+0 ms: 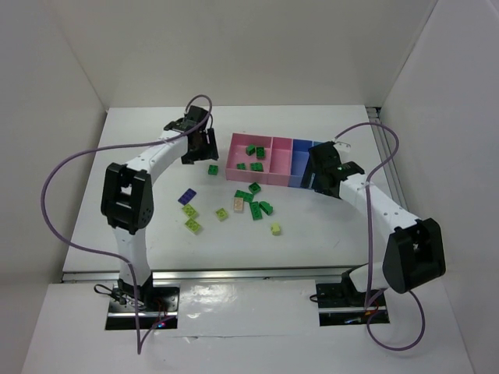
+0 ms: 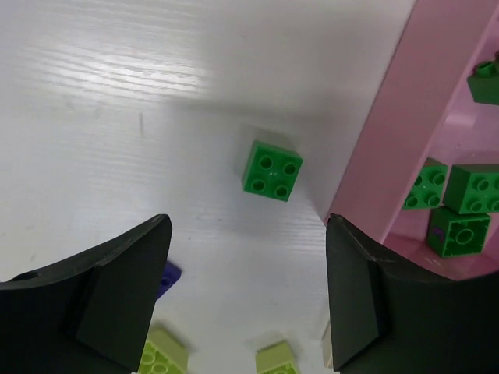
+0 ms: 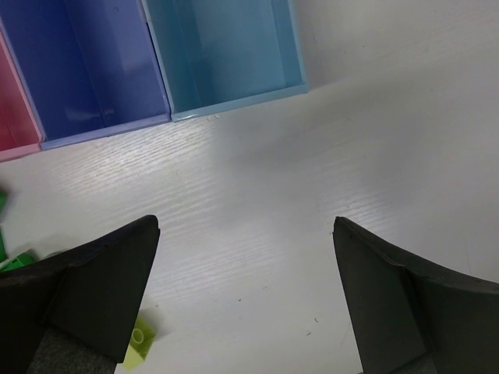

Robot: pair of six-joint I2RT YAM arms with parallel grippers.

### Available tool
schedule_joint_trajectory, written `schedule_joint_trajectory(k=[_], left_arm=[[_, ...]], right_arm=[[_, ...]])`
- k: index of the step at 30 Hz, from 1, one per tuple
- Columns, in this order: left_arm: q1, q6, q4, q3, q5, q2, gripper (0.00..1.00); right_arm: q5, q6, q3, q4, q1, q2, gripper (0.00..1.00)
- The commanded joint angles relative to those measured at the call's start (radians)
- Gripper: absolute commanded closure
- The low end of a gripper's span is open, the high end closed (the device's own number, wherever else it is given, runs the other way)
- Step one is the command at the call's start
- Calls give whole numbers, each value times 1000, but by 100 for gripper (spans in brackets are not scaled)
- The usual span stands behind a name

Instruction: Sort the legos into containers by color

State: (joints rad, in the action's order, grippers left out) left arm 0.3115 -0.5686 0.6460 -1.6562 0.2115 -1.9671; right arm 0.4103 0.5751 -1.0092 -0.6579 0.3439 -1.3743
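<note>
The left hand (image 2: 248, 227) hangs with its jaws spread wide and nothing between them, poised over a dark green brick (image 2: 272, 170) that lies studs-up on the white surface (image 2: 117, 93), outside the large pink bin (image 2: 390, 132) and just beside its outer wall. Inside that bin several green bricks (image 2: 456, 206) lie together, so this one sits on the wrong side of the wall. Nearer the arms' bases the loose bricks (image 1: 253, 201), dark green and yellow-green with one purple brick (image 1: 186, 196) and one beige brick (image 1: 238, 205), lie scattered mid-surface, apart from the row of bins. The right hand (image 3: 245, 230), equally spread and empty, hovers over bare surface just in front of the blue bin (image 3: 93, 70) and the light blue bin (image 3: 226, 54), both showing nothing inside as far as its camera sees. The trouble from here is likely the wall: with the brick so close to it, a finger coming down on that side could land on the rim or wedge against the pink plastic, shoving the joined bins or flipping the brick away instead of gripping it. A pinch set off-centre on so small a piece could also let it squirt out sideways
</note>
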Motion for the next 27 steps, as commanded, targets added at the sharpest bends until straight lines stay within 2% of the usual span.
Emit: schedule_joint_trajectory(k=[1,7,9,13,14,15,16,17,18,22,27], left_arm=[[5,38,-49,-37,-89,-85,17],[5,49,-14,-132,-98,-228,17],[5,49,0,-155,-72,-260,20],[5,30,30,-174,-22,-280,40],[5,21,40,-174,-11,-280,52],[5,21,55,-174,-1,-262,59],[5,21,55,-174,12,-230,70],[5,21,55,-174,12,-210,70],[5,21,55,-174,12,-190,75],[5,30,55,-174,-50,-90,82],[30,30,27,-201,-156,-16,82]], right_arm=[[6,9,-16,9,10,-9,0],[15,9,-25,9,10,-9,0],[15,9,-25,9,10,-9,0],[15,9,-25,9,20,-9,0],[15,9,-25,9,20,-20,0],[15,9,-34,9,20,-20,0],[15,9,-34,9,20,-20,0],[15,9,-34,9,20,-20,0],[15,9,-34,9,20,-20,0],[5,9,-34,9,20,-29,0],[5,9,-34,9,29,-29,0]])
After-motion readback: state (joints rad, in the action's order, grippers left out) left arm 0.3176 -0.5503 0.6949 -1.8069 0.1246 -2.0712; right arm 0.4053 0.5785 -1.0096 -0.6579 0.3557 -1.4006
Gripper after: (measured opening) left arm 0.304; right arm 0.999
